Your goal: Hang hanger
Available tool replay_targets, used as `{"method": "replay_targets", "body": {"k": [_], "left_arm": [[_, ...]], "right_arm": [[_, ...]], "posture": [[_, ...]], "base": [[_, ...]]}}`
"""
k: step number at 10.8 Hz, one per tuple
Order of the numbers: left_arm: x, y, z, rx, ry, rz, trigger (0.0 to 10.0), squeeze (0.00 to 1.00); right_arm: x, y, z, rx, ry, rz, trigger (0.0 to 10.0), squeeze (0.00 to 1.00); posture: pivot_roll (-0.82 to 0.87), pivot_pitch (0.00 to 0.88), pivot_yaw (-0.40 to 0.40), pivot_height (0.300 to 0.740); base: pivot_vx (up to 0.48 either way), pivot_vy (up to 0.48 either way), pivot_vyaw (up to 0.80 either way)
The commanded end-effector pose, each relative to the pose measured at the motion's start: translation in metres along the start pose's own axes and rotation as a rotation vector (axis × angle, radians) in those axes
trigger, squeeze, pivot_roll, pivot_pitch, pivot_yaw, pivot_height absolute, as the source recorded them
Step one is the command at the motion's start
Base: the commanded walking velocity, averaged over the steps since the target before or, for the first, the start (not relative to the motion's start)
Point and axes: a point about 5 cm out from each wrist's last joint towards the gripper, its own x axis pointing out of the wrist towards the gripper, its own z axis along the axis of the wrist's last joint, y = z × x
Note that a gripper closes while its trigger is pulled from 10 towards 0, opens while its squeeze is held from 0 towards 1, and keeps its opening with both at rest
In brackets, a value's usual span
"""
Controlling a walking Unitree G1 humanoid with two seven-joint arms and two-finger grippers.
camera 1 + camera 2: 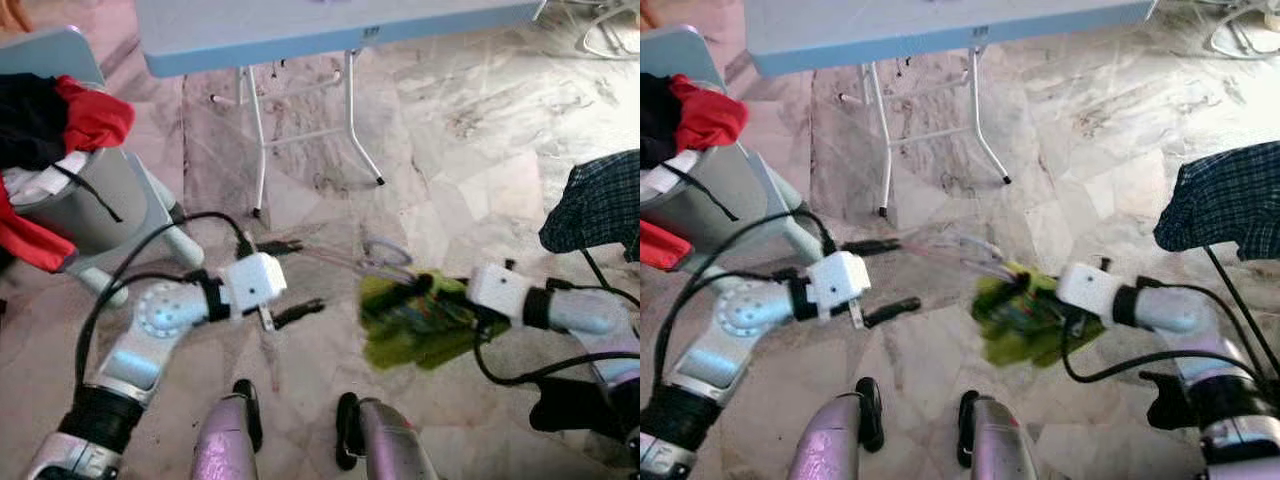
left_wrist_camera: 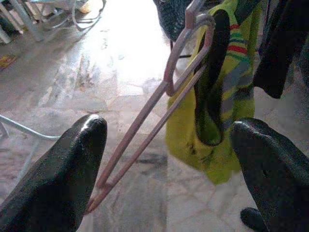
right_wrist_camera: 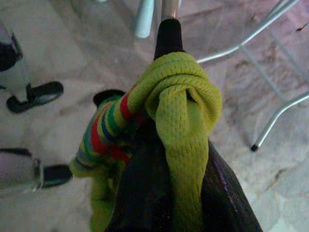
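While the right tool [image 1: 432,290] is closed on a yellow-green striped garment [image 1: 415,325] bunched on a pink hanger [image 2: 154,101], the left tool [image 1: 295,280] stands wide apart, its fingers [image 2: 63,179] either side of the hanger's far end without touching it. Long axis: tool to tool, above the marble floor [image 1: 470,130]. Beyond: grey bin [image 1: 90,200] holding red, black and white clothes [image 1: 60,120]; folding desk [image 1: 330,30].

I stand in a home's laundry corner: marble floor [image 1: 480,130], folding table [image 1: 330,30], clothes heaped in a grey basket [image 1: 90,200].
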Motion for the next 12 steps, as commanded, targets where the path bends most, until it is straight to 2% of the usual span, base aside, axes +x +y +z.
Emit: {"method": "replay_targets", "body": {"k": [1,2,3,4,5,6,7,8,9,10,11,12], "left_arm": [[0.002,-0.008,-0.016,-0.046,0.059,0.036,10.0,0.77],[0.006,-0.012,-0.027,-0.101,0.074,0.12,10.0,0.0],[0.011,-0.014,-0.038,-0.152,0.095,0.256,10.0,0.0],[0.012,-0.015,-0.045,-0.16,0.137,0.345,10.0,0.0],[0.008,-0.013,-0.057,-0.252,0.157,0.471,10.0,0.0],[0.007,-0.01,-0.06,-0.29,0.154,0.542,10.0,0.0],[0.01,-0.006,-0.055,-0.286,0.126,0.589,10.0,0.0],[0.016,0.0,-0.047,-0.261,0.081,0.662,10.0,0.0],[0.019,0.004,-0.041,-0.267,0.045,0.734,10.0,0.0],[0.015,0.006,-0.038,-0.329,0.016,0.808,10.0,0.0],[0.014,0.006,-0.038,-0.351,0.01,0.837,10.0,0.0],[0.008,0.007,-0.034,-0.36,-0.018,0.881,10.0,0.0]], "right_arm": [[0.0,-0.004,0.0,-0.002,-0.008,-0.03,10.0,0.0],[0.006,-0.006,0.002,0.063,-0.06,-0.11,10.0,0.0],[0.015,-0.002,0.006,0.132,-0.127,-0.192,10.0,0.0],[0.02,0.005,0.006,0.164,-0.149,-0.216,10.0,0.0],[0.029,0.018,0.005,0.207,-0.169,-0.231,10.0,0.0],[0.034,0.024,0.0,0.252,-0.133,-0.279,10.0,0.0],[0.04,0.021,-0.009,0.316,-0.05,-0.405,10.0,0.0],[0.047,0.025,-0.009,0.368,-0.053,-0.515,10.0,0.0],[0.053,0.03,-0.004,0.388,-0.085,-0.606,10.0,0.0],[0.054,0.025,0.002,0.484,-0.158,-0.69,10.0,0.0],[0.055,0.023,0.006,0.497,-0.191,-0.719,10.0,0.0],[0.056,0.013,0.016,0.498,-0.24,-0.769,10.0,0.0]], "posture": [[-0.02,0.238,-0.037,0.74],[-0.02,0.201,-0.027,0.74],[-0.01,0.141,-0.003,0.74],[-0.01,0.117,0.01,0.74],[-0.02,0.065,0.035,0.74],[-0.03,0.043,0.047,0.74],[-0.03,0.037,0.047,0.74],[-0.03,0.04,0.046,0.74],[-0.03,0.044,0.046,0.74],[-0.02,0.063,0.046,0.74],[-0.02,0.069,0.046,0.74],[-0.01,0.101,0.041,0.74]], "base": [[0.0,0.0,0.0],[0.0,0.0,0.0],[0.0,0.0,0.0],[0.0,0.0,0.0],[0.0,0.0,0.0],[0.0,0.0,0.0],[0.0,0.0,0.0],[0.0,0.0,0.0],[0.0,0.0,0.0],[0.0,0.0,0.0],[0.0,0.0,0.0],[0.0,0.0,0.0]]}}
